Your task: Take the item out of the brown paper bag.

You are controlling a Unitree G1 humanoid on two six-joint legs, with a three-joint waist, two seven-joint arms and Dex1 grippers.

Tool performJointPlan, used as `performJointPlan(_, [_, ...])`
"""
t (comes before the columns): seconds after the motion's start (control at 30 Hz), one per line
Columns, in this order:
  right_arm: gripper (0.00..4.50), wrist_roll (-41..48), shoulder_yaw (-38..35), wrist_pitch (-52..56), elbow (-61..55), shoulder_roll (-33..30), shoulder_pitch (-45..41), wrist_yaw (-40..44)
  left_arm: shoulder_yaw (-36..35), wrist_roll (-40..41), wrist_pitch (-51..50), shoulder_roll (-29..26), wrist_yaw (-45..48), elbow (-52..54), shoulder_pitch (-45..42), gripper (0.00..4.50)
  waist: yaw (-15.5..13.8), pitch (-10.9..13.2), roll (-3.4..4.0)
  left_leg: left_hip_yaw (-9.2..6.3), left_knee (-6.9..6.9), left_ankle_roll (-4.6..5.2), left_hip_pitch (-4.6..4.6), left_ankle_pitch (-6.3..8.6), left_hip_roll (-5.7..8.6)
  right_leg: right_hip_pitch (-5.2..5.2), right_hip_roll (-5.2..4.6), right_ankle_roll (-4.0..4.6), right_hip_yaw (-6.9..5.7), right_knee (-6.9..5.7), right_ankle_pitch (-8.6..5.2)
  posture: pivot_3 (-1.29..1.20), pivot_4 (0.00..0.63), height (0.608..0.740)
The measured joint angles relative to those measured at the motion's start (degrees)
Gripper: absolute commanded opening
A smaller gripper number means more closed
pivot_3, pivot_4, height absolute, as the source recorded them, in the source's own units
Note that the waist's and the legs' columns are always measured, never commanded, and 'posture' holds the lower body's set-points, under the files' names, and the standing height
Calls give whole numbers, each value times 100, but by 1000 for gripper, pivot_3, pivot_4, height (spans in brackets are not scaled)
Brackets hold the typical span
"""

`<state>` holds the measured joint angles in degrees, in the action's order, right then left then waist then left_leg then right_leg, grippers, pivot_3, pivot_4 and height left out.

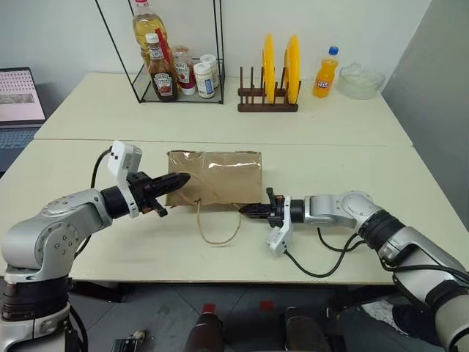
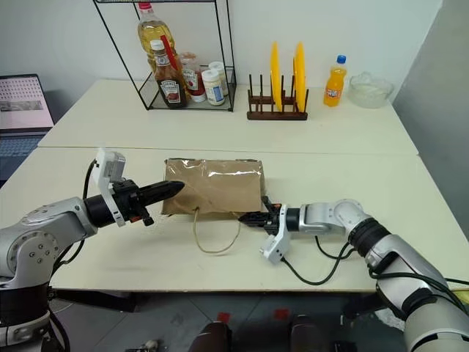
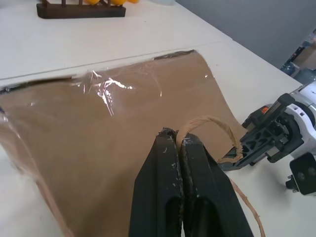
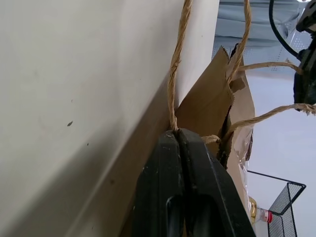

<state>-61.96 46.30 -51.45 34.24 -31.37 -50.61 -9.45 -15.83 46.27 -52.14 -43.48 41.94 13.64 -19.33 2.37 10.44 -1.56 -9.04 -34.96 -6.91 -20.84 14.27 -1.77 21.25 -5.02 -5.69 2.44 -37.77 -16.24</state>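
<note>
Right gripper [image 1: 249, 210] sits low over the near part of the worktop [image 1: 352, 158], fingers pressed together, pointing left at the near right corner of the brown paper bag [image 1: 216, 176]. In the right wrist view its tips pinch one string handle [image 4: 174, 94] right at the bag's opening. A second handle loop [image 1: 218, 227] trails loose on the worktop toward the near edge.

Left gripper [image 1: 178, 180] is also fully closed, tips at the bag's near left edge; left wrist view shows a string strand [image 3: 205, 123] caught between the fingertips [image 3: 168, 148], bag surface rising behind them.

Bag lies flat, mouth toward the robot, a glossy tape strip across its top face. The item can't be made out; the bag hides whatever is inside.

Further back: wooden plate rack [image 1: 267, 103] with two yellow plates [image 1: 281, 66], wire rack [image 1: 179, 51] holding a ketchup bottle [image 1: 161, 73], oil bottle and small jars. Far right: orange soda bottle [image 1: 325, 75], clear bowl [image 1: 360, 81]. Laptop [image 1: 20, 103] at far left.
</note>
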Motion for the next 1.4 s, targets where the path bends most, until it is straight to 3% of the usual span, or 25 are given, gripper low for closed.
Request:
performJointPlan(0.17, [18, 16, -5, 12, -7, 42, 31, 143, 149, 3, -102, 15, -108, -17, -593, 0, 3, -8, -10, -4, 2, 0, 1, 0, 0, -1, 0, -1, -3, 0, 0, 0, 150, 740])
performJointPlan(0.6, [18, 24, -6, -18, -41, 163, 3, 850, 368, 72, -998, 680, -970, -1068, -2415, 0, -7, -72, -80, -16, 4, -1, 6, 0, 1, -22, 0, -7, -15, 18, -2, 0, 150, 740])
performJointPlan(0.73, [18, 24, -6, -3, -69, 163, 22, 968, 293, 96, -1090, 774, -1171, -1346, -2953, 0, -10, -82, -70, -26, 10, -1, 23, 0, 3, -67, 1, -18, -22, 60, 2, 0, 150, 740])
performJointPlan(0.83, [18, 24, -6, 12, -85, 161, 47, 1036, 270, 90, -1128, 917, -1340, -1588, -3097, 0, -10, -89, -64, -27, 12, -1, 49, 1, 7, -108, 1, -28, -20, 87, -1, 0, 150, 740])
performJointPlan(1.23, [18, 25, -8, 63, -151, 153, 72, 1099, 270, 92, -1219, 944, -1255, -1613, -3088, 0, -10, -90, -65, -30, 13, -1, 50, 1, 8, -108, 1, -30, -19, 86, -3, 0, 150, 740])
performJointPlan(1.4, [18, 219, -8, -36, -207, 106, 66, 1688, 228, 119, -1257, 1047, -1324, -1638, -3110, 0, -59, -101, -66, -32, 13, -1, 50, 2, 12, -121, 0, -36, -17, 94, -7, 0, 150, 740])
